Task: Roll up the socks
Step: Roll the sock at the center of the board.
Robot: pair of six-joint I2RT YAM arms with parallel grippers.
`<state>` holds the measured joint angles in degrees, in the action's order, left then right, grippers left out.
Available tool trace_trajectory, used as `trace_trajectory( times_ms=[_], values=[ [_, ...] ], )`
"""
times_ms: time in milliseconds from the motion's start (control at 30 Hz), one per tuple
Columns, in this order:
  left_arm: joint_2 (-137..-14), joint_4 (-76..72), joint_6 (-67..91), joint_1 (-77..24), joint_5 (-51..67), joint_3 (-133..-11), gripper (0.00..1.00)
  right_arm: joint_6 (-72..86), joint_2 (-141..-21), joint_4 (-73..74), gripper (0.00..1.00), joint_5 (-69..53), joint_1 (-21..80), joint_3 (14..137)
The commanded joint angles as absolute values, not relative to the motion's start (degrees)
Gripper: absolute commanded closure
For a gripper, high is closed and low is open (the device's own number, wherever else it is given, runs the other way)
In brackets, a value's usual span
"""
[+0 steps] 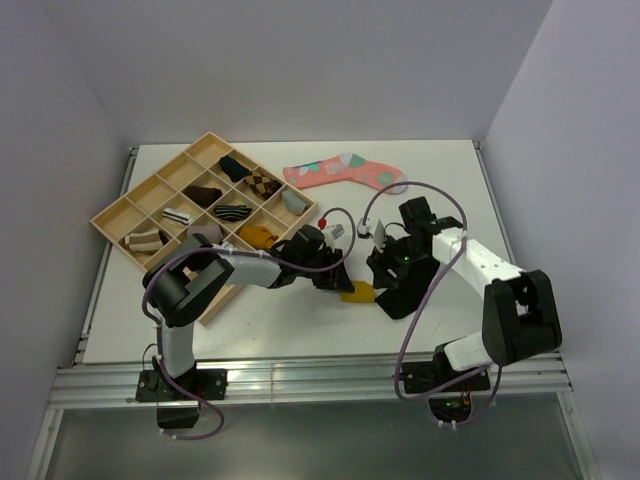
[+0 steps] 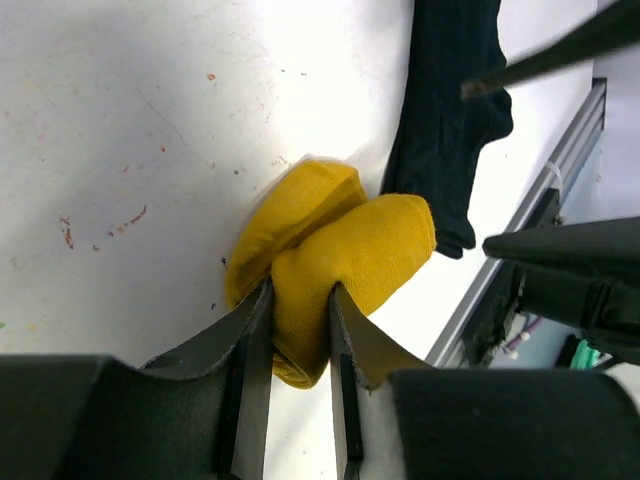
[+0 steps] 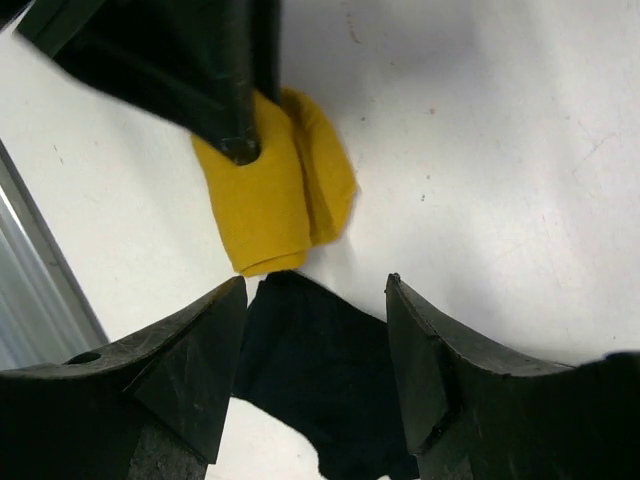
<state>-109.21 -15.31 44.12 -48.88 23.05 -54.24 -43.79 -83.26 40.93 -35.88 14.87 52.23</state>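
While the left gripper (image 2: pixel 300 288) is pinching the folded mustard-yellow sock (image 2: pixel 360 250) between narrowly parted jaws, the right gripper (image 3: pixel 316 283) is hanging with its jaws spread wide and gripping nothing. The mustard-yellow sock is resting on the white table (image 2: pixel 120 120) near the front edge, its doubled end pointing away from the left fingers toward the right arm. The black sock (image 3: pixel 320 360) is lying flat just beside that free end, directly below the right gripper's open jaws, with its long axis running at an angle to the fold. Judged from this layout, the right arm is standing nearer the black sock, but the coming move is calling for it to grip the free end of the mustard-yellow sock.
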Motion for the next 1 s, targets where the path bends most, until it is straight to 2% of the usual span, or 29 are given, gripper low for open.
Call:
trace_trajectory(
  times_ms=[0, 367, 967],
  values=[
    [-113.55, -0.18, 40.34, -48.08, 24.51, -53.26, 1.00, -51.14, -77.19, 37.79, 0.35, -39.45, 14.50, 47.31],
    [-115.31, 6.41, 38.23, -47.20, 27.86, -57.57, 1.00, -62.75, -63.02, 32.26, 0.30, -40.08, 14.85, 35.51],
    [-118.92, 9.23, 37.18, -46.85, 30.85, -61.17, 1.00, -61.17, -62.22, 26.28, 0.28, -30.94, 30.58, 31.82]
  ],
)
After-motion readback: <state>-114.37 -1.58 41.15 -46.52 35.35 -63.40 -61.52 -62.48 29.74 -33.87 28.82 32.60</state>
